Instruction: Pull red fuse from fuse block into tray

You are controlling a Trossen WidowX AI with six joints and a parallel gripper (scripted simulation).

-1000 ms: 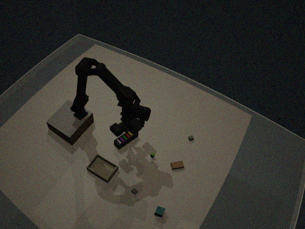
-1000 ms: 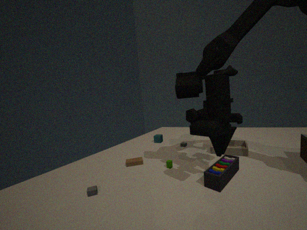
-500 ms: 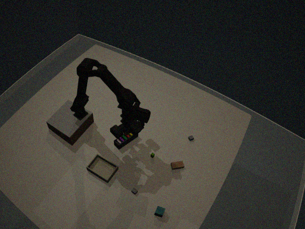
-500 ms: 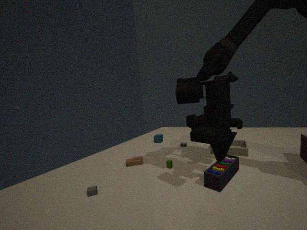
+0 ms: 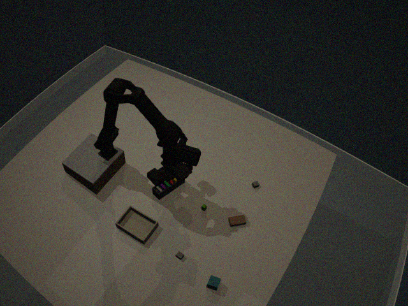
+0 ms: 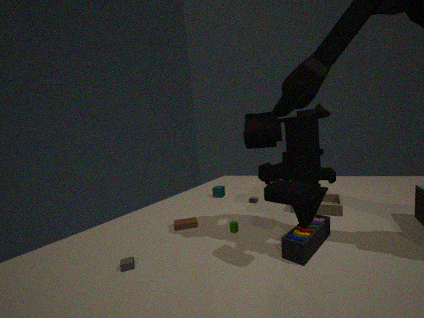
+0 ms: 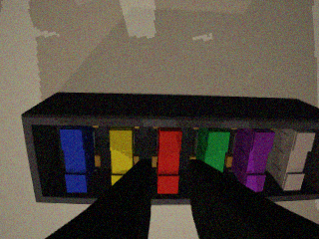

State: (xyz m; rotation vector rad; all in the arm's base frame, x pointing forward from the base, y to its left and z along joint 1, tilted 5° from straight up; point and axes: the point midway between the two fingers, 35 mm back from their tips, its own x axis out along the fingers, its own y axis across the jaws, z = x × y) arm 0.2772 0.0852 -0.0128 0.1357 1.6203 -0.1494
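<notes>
while i look down from the top view, my arm (image 5: 141,108) bends over from its grey pedestal (image 5: 88,164) and the gripper (image 5: 170,180) sits right above the fuse block (image 5: 167,187). the tray (image 5: 136,224) lies on the table (image 5: 263,148) a little nearer the camera, apart from the block. a green cylinder (image 5: 204,206), a brown block (image 5: 237,220), two small grey cubes and a teal cube (image 5: 213,282) are scattered further off.

from the exterior view i see the gripper (image 6: 307,220) pointing straight down, its tips at the row of fuses in the fuse block (image 6: 305,241). the red fuse (image 6: 305,229) is seated in the block, between the yellow fuse (image 6: 301,233) and the green fuse (image 6: 312,226).

on the wrist view my fingers stand slightly apart, one each side of the red fuse (image 7: 169,161), at its lower end. whether the pads touch it i cannot tell. the fuse stands in its slot, with blue fuse (image 7: 75,159), yellow, green, purple fuse (image 7: 253,158) and white fuse (image 7: 294,159) in line.
</notes>
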